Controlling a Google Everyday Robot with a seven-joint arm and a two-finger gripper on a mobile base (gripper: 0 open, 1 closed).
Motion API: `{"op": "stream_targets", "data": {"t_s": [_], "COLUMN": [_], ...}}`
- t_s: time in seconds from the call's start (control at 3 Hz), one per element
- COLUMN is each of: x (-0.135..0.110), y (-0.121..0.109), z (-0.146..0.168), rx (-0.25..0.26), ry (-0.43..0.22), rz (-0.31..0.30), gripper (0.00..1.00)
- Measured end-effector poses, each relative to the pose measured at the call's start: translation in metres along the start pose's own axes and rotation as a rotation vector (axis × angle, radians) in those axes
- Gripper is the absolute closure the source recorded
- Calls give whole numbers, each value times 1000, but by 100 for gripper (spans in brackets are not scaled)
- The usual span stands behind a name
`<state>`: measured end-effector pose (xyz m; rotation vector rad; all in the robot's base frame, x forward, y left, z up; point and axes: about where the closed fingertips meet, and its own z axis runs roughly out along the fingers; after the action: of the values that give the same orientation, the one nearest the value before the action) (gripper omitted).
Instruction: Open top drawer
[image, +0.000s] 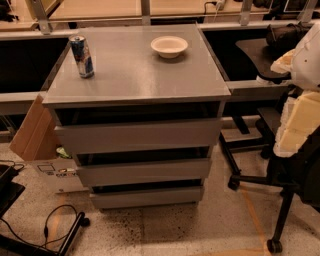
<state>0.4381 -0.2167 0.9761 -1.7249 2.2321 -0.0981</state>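
The grey cabinet top (135, 80) holds a drink can (82, 56) at left and a white bowl (169, 46) farther back. The top drawer (137, 136) lies directly beneath it. A cardboard box (31, 132) and an office chair (295, 175) flank it on the speckled floor (200, 230); the gripper is partly in view at the right edge, fully open.

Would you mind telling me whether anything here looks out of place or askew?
Nothing spilled: the can and bowl sit upright on the cabinet top. Only a cardboard piece leans tilted beside it, at picture left. The end effector is partly in view at picture right.
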Motion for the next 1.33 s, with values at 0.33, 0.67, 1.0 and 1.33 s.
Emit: {"op": "stream_targets", "data": {"t_s": [0.33, 0.67, 1.0, 1.33], "x": [0, -8, -17, -21], "y": [0, -5, -5, -9], "z": [0, 33, 118, 195], "rx": [0, 14, 5, 4], "ry": [0, -9, 0, -10], "rz": [0, -36, -105, -142], "gripper": [0, 0, 0, 0]}}
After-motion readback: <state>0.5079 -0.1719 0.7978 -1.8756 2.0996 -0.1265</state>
